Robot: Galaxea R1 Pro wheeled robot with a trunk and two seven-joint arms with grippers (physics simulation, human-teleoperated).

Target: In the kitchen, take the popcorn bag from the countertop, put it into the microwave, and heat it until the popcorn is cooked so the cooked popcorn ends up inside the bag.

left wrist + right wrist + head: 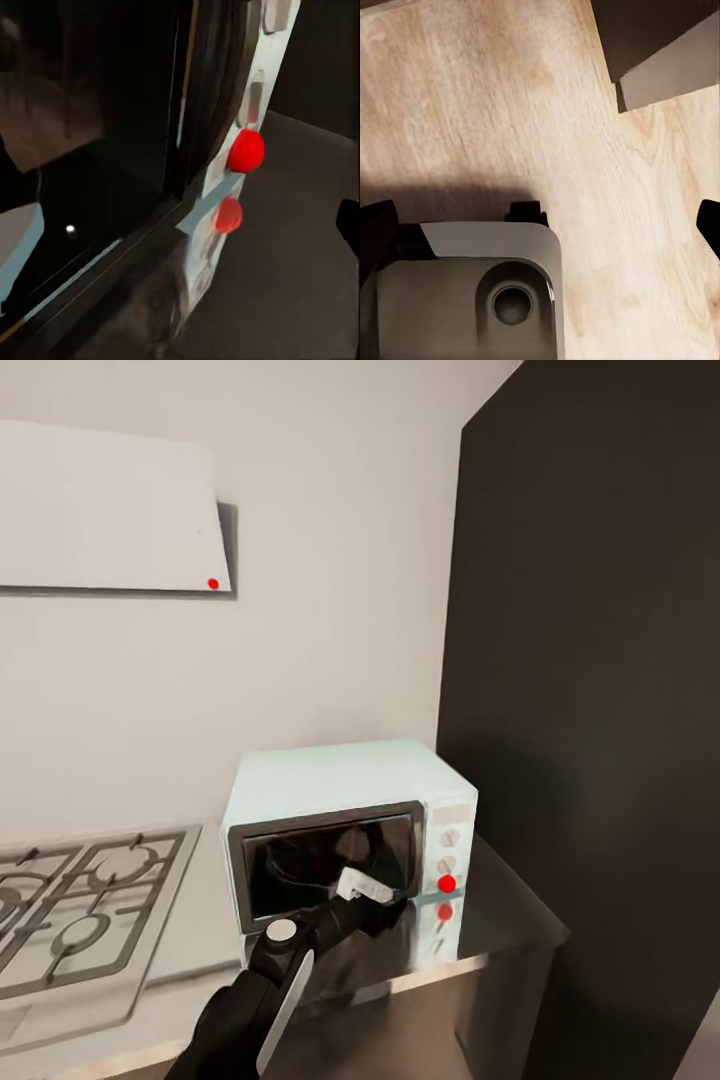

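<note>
The pale blue microwave [345, 830] stands on the grey countertop [505, 925], its dark glass door looking shut. My left gripper [375, 893] reaches to the door's lower right corner, just left of the red dot [447, 883] on the white control panel. In the left wrist view the door edge [187, 135] and the red dot [245, 150] are very close, with one dark fingertip [349, 225] off to the side, so the jaws stand open and hold nothing. My right gripper [543, 225] hangs open over the wood floor. The popcorn bag is out of view.
A steel gas hob [80, 905] lies left of the microwave under a flat white extractor hood [110, 510]. A tall dark cabinet [600, 710] rises right beside the microwave. My own grey base [472, 300] and a dark cabinet corner [660, 45] sit on the light floor [495, 112].
</note>
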